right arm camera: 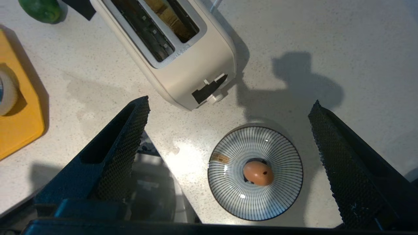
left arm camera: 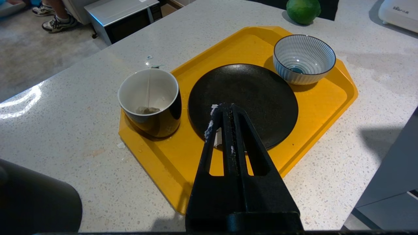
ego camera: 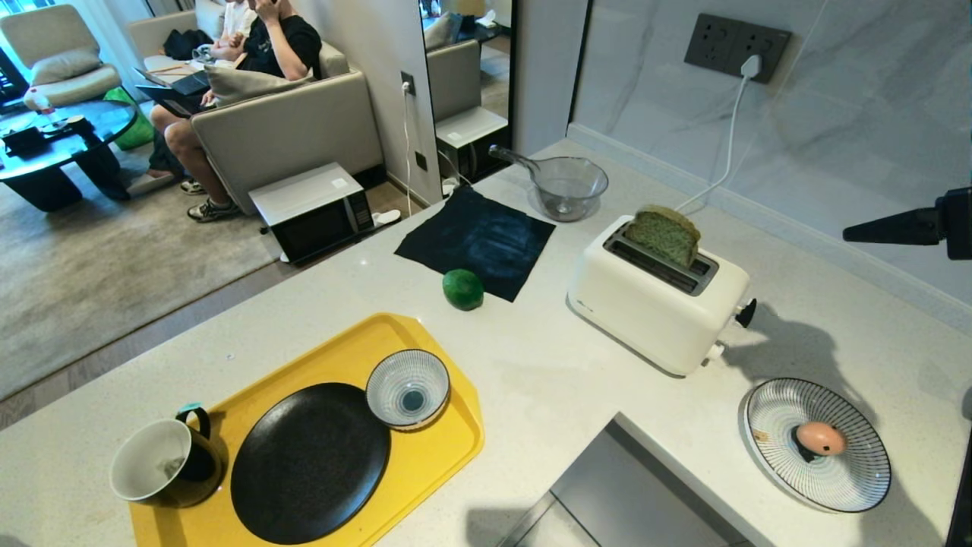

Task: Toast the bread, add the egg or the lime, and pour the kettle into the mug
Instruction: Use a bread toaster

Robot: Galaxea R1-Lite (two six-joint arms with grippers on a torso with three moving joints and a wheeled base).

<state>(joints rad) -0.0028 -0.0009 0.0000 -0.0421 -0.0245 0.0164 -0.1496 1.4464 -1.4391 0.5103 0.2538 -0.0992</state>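
- Wide-spread jaws of the right gripper (right arm camera: 228, 130) hang empty above the counter (ego camera: 547, 380); between them, in the right wrist view, lies the egg (right arm camera: 258, 173) at the centre of a striped plate (right arm camera: 228, 182), just beside the lever end of the white toaster (ego camera: 657, 304).
- Bread (ego camera: 663, 235) stands high in the rear slot, seemingly not yet pressed down.
- Judged step: either push the lever or take the egg; for the egg, descend straight, centre the pads across its narrow width, and close gently, since the shell rolls and cracks easily.
- Lime (ego camera: 463, 289) rests at the dark cloth's edge; the mug (ego camera: 163, 463) sits on the yellow tray (ego camera: 456, 448).
- Left gripper (left arm camera: 225, 111), pressed together and empty, points towards the black plate (left arm camera: 243, 98).
- No kettle can be identified with certainty.
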